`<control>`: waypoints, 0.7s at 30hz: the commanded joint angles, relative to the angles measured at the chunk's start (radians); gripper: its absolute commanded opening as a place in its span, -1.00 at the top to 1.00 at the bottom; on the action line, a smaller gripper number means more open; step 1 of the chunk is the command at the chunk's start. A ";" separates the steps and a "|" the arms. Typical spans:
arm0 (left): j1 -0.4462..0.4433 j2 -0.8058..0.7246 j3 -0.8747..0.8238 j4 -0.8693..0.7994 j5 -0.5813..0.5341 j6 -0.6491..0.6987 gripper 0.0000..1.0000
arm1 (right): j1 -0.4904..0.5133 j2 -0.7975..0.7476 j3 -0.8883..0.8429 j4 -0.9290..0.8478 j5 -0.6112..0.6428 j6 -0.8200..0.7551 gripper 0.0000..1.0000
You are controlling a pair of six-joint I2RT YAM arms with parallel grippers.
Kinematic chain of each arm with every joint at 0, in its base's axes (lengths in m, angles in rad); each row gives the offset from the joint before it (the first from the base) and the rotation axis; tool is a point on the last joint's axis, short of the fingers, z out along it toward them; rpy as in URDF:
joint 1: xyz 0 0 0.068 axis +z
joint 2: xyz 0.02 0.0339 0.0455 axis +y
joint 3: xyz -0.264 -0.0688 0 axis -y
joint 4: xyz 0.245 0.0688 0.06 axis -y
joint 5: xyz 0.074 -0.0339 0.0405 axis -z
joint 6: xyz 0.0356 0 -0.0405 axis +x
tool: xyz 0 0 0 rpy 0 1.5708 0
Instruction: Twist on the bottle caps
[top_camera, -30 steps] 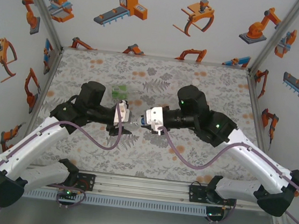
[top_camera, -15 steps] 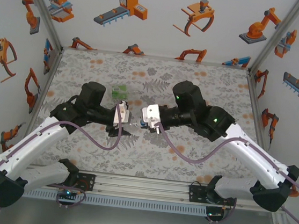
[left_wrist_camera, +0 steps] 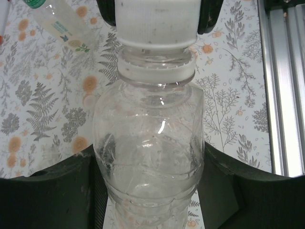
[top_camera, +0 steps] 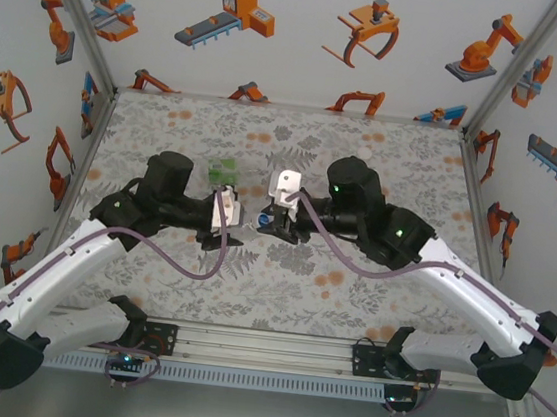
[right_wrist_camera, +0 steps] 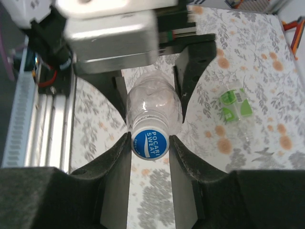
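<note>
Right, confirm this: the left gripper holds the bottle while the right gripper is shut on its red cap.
Wrong in one respect: the cap is blue, not red, as the right wrist view shows. The left gripper does hold the bottle, and the right gripper is shut on that cap.

Robot lab cell, aluminium rail [top_camera: 263, 345], robot-print walls [top_camera: 299, 30], floral table [top_camera: 287, 129]

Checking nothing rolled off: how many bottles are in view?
2. The first bottle is clamped in the left hand, its blue cap gripped by the right hand. The second bottle lies on the table beyond the left arm. Arms may hide others.
</note>
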 commanded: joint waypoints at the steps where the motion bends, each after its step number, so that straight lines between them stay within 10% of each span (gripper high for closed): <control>1: -0.009 -0.024 -0.002 0.067 0.036 -0.007 1.00 | 0.004 -0.007 -0.036 0.199 0.119 0.297 1.00; 21: -0.008 -0.026 -0.018 0.128 -0.089 -0.050 1.00 | 0.022 0.023 -0.055 0.148 0.528 1.243 1.00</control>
